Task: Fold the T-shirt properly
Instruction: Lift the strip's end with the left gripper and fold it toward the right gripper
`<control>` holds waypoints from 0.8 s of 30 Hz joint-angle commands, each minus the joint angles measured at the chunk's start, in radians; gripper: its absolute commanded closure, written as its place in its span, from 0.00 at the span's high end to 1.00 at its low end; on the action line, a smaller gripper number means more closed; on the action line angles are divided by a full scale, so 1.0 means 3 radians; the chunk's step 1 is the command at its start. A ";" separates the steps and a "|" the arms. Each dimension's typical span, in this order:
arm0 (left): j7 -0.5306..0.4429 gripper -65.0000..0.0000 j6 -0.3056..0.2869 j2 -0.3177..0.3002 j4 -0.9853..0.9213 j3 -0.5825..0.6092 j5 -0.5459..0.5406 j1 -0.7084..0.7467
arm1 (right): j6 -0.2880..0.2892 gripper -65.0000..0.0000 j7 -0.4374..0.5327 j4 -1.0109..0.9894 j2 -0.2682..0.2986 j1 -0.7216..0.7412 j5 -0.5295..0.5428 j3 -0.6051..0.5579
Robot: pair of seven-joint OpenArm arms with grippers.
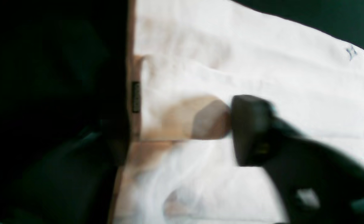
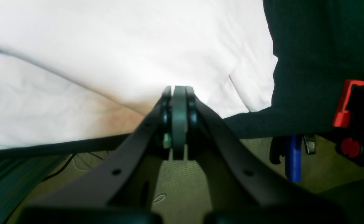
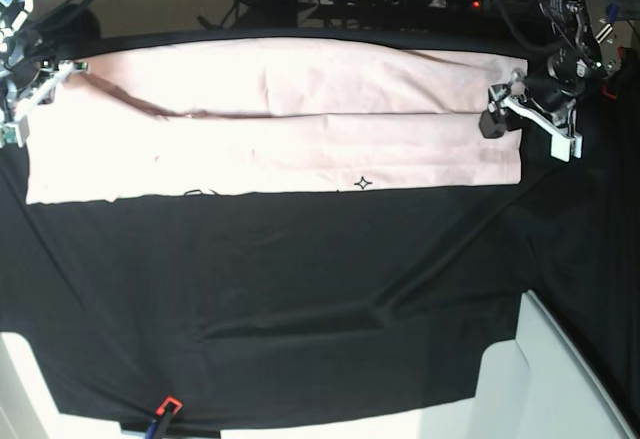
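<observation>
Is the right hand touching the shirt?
Touching. In the right wrist view the shut hand pinches the pale shirt edge, with fabric draping from its tip.

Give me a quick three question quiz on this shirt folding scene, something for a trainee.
1. True or false: the T-shirt lies crumpled in a heap.
2. In the base view, the small star mark sits by the shirt's: A) near edge, B) far edge, C) left end.
3. Fill in: the jaws of the right gripper are ____.
Key: 1 false; 2 A; 3 shut.
</observation>
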 commanded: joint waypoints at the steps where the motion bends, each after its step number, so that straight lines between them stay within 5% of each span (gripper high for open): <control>1: 0.0114 0.46 -0.0028 -0.0014 -0.0075 0.0016 0.0019 0.0008 | -0.0003 0.00 0.0045 0.0049 0.0025 0.0012 0.0020 0.0013; 9: 0.0104 0.00 -0.0028 -0.0019 -0.0643 0.0016 0.0019 -0.0242 | -0.0003 0.00 0.0045 0.0049 0.0031 -0.0003 0.0020 0.0013; 20: 0.0124 0.00 0.0008 -0.0039 0.0523 0.0001 0.0019 0.0146 | -0.0003 0.00 0.0045 0.0049 0.0031 -0.0003 0.0020 0.0013; 24: 0.0124 0.00 0.0310 -0.0024 0.0881 0.0021 0.0019 0.0305 | -0.0003 0.00 0.0045 0.0049 0.0031 -0.0003 0.0020 0.0013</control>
